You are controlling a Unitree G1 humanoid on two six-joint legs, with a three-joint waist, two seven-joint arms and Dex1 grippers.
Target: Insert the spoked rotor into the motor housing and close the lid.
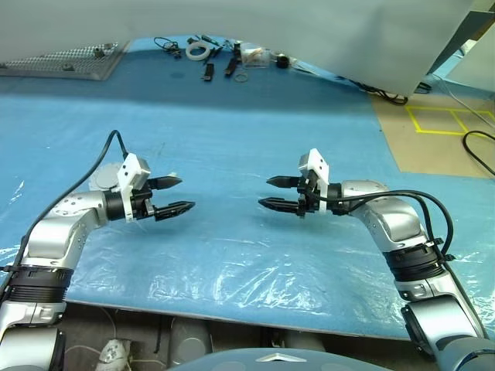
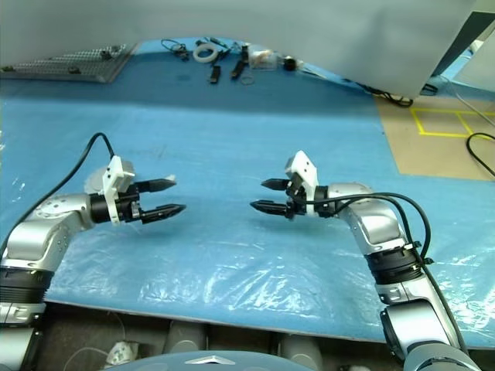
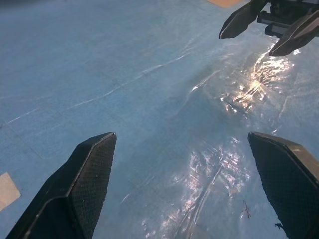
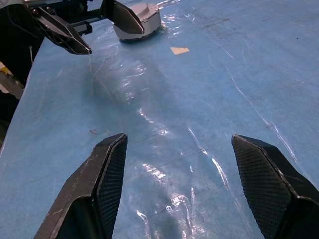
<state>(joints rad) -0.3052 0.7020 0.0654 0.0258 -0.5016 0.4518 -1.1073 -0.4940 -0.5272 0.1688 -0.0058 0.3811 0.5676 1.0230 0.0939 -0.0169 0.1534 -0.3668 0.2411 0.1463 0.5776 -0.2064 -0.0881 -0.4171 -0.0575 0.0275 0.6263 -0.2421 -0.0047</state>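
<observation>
A round silver-white disc (image 4: pixel 138 22) is lying on the blue sheet (image 1: pixel 232 139), just behind the left gripper (image 1: pixel 172 195). Most of it is hiding behind that gripper and its white wrist block, so it is hard to tell if this is the motor housing or the lid (only a pale rim is peeking out). In the right wrist view it is sitting close to the far gripper's fingers, but nothing is touching it.

The left gripper is pointing toward the middle of the sheet, with its two black fingers spread wide and holding nothing. The right gripper (image 1: pixel 277 193) is pointing back at it from the other side, also spread apart and empty. The two grippers are facing each other with a bare gap of blue between them.

The blue sheet is covering the table top, and clear shiny plastic is lying over the near part, wrinkling and catching the light. A small tan square (image 4: pixel 179 50) is sticking to the sheet near the disc.

Far back, a white ring (image 1: pixel 197 51) and some small dark tools (image 1: pixel 219 63) are lying, too small to tell apart. A grey panel with holes (image 1: pixel 62 62) is sitting at the far left. A brown patch of the table top with yellow tape lines (image 1: pixel 441 120) is showing at the right, cut off by the edge.
</observation>
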